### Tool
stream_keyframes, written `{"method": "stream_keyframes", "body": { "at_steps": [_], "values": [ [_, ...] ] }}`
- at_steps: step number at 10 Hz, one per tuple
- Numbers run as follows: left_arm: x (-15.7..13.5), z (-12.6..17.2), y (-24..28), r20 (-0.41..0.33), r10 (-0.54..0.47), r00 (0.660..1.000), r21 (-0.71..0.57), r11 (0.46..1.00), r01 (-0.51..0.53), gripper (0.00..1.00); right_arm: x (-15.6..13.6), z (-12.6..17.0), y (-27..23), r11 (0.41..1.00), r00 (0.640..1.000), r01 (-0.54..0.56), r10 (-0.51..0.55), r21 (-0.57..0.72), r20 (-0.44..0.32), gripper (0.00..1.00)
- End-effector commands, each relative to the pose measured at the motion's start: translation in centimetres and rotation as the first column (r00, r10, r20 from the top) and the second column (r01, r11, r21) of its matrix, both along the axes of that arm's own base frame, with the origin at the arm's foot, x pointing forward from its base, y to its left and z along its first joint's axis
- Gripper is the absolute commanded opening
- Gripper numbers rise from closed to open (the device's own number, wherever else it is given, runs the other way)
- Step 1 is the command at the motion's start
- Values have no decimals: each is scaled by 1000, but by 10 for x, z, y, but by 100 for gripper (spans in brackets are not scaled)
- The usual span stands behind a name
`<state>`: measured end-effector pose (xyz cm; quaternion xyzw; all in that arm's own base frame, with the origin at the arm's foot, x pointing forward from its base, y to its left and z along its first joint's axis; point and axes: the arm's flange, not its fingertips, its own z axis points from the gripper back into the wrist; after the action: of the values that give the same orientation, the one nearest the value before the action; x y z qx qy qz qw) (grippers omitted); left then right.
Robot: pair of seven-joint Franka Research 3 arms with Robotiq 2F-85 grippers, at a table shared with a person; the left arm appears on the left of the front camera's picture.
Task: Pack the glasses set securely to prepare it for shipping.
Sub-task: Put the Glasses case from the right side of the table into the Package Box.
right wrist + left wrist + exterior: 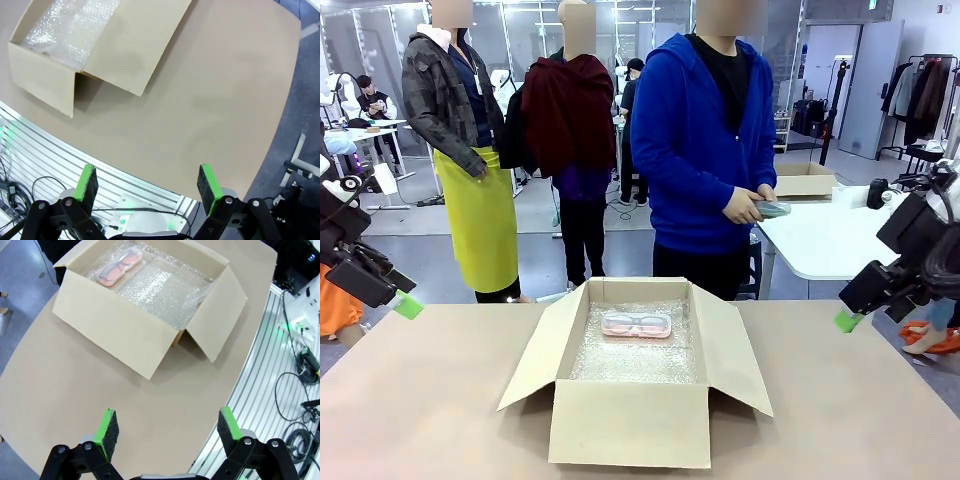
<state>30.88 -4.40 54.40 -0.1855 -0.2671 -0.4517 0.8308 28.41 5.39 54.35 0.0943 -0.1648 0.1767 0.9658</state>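
A pale pink glasses case [636,324] [119,267] lies on the bubble wrap inside the open cardboard box [630,425] [110,327] [42,82], toward its far side. Behind the table a person in a blue hoodie holds a mint green case [770,209] in both hands. My left gripper [408,305] [164,428] hovers open and empty over the table's left edge. On the right side my right gripper [848,320] [146,185] hangs open and empty as well, high above the tabletop.
The box's flaps [533,362] [735,345] spread out to both sides on the tan table [850,420]. A white table [830,240] with a small cardboard box [803,180] stands behind at the right. Dressed mannequins stand behind the table at the left.
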Motion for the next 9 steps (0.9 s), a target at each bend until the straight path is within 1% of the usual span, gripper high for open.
{"method": "stream_keyframes", "body": {
  "at_steps": [1, 9],
  "values": [
    [1, 0, 2, 10, -27, 1000, -21, 999, 27, 100, 1, 0, 2, 1000, 1000, 2, -1, -14, 13, 100],
    [1, 0, 2, 10, -27, 1000, -21, 999, 27, 100, 1, 0, 2, 1000, 1000, 2, -1, -14, 13, 100]
  ]
}}
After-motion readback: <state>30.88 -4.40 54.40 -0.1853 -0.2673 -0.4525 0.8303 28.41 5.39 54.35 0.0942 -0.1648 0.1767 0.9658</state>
